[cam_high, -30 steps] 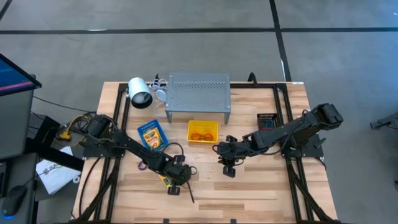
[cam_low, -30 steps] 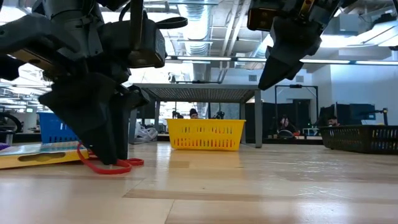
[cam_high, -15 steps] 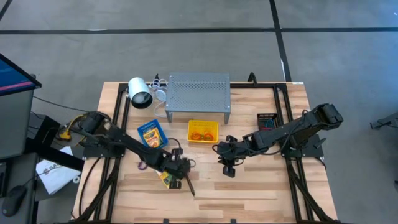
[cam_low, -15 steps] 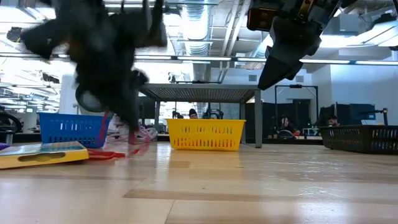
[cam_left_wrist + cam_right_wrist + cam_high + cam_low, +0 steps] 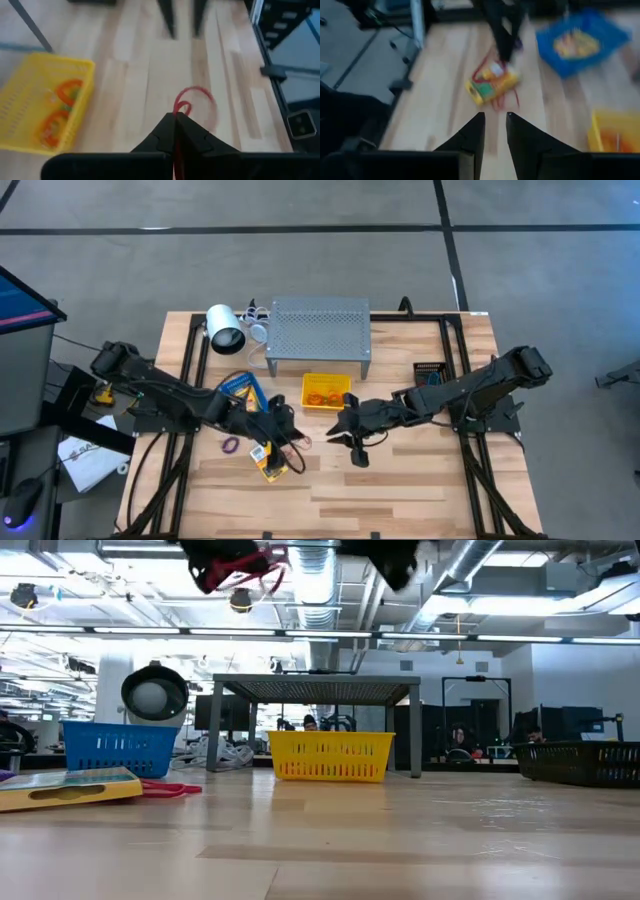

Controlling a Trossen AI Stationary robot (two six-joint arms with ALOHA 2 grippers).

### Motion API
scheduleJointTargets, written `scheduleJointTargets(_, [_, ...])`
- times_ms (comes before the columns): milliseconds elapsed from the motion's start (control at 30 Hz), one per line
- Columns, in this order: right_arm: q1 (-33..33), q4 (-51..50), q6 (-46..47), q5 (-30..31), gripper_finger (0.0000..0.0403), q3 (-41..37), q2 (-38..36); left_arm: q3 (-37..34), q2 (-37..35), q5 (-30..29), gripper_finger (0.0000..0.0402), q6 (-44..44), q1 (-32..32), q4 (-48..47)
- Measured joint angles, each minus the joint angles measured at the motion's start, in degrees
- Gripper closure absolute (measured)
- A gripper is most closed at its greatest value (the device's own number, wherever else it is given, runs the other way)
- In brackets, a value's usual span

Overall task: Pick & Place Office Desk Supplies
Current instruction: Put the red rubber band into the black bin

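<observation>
Lifted off the table since a second ago, the left hand (image 5: 176, 125) now hangs above the boards, pressed together on one red rubber band (image 5: 192, 102) that dangles from its tips. One crayon box (image 5: 268, 463) lies on the table just below it, a second crayon box (image 5: 243, 396) sits in the blue bin (image 5: 228, 384), and one purple band (image 5: 229, 446) lies to the left. Two orange bands (image 5: 60, 107) rest in the yellow bin (image 5: 30, 62). To the right, the right hand (image 5: 495, 131) hovers with its fingers slightly apart, holding nothing.
</observation>
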Motion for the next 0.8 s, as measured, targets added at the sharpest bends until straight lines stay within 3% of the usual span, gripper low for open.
scheduleJointTargets(233, [-1.3,0.7,-3.7,-2.1,0.0316,4.4,0.0,0.0,-1.3,-1.8,0.0401,3.3,1.5,3.2])
scheduleJointTargets(600, [-4.5,0.7,2.6,-4.5,0.0222,4.9,1.7,0.0,-0.8,-2.9,0.0401,8.6,3.1,9.5])
scheduleJointTargets(800, [-5.2,2.9,3.2,-4.3,0.0222,4.9,3.1,0.0,-0.8,-2.9,0.0401,10.0,3.7,10.7])
